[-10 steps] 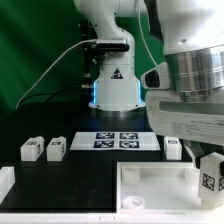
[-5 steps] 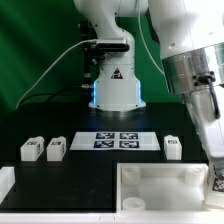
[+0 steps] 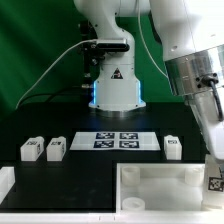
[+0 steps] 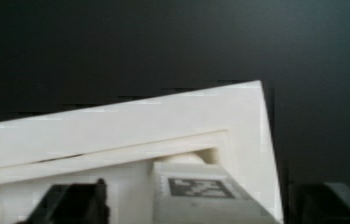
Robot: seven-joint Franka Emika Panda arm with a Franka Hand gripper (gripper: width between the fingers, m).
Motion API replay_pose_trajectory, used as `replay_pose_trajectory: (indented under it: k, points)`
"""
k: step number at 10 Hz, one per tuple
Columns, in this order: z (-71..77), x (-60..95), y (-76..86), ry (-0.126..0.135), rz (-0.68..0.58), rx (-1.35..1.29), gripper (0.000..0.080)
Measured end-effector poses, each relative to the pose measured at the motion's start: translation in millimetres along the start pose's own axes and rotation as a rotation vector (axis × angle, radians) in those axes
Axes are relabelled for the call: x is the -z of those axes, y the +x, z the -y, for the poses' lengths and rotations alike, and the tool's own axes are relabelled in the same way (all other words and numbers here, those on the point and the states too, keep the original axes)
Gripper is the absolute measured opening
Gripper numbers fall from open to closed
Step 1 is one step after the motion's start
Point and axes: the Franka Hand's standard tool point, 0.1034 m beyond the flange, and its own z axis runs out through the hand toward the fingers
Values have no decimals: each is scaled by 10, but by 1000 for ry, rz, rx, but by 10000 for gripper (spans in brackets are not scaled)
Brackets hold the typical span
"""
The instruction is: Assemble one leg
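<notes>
One leg [image 3: 214, 182], a small white block with a dark tag, stands at the near corner of the white tabletop [image 3: 150, 186] on the exterior view's right. In the wrist view this leg [image 4: 193, 190] sits between my gripper's [image 4: 207, 205] two dark fingers [image 4: 74, 203], with a gap showing on each side. The jaws stand wide apart. Three more legs rest on the black table: two on the exterior view's left [image 3: 30, 150] [image 3: 55, 150] and one on the right [image 3: 172, 147].
The marker board [image 3: 118, 140] lies flat behind the tabletop, in front of the robot's base [image 3: 115, 90]. A white block [image 3: 5, 182] sits at the left front edge. A green curtain hangs behind.
One second ago the leg already stood between my fingers. It has since stayed at the tabletop's corner. My gripper has moved a little in the last half second.
</notes>
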Motion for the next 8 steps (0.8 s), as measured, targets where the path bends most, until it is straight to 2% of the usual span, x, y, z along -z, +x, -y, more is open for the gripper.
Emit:
replay_pose_trajectory:
  k: [1, 2, 3, 6, 7, 8]
  points:
    - [21, 26, 3, -36, -13, 201, 608]
    - [39, 32, -18, -57, -23, 358, 608]
    - [54, 31, 27, -39, -26, 481, 642]
    - [47, 28, 46, -48, -22, 778, 649]
    - [58, 31, 53, -79, -50, 937, 649]
    - [114, 32, 1, -124, -107, 1154, 649]
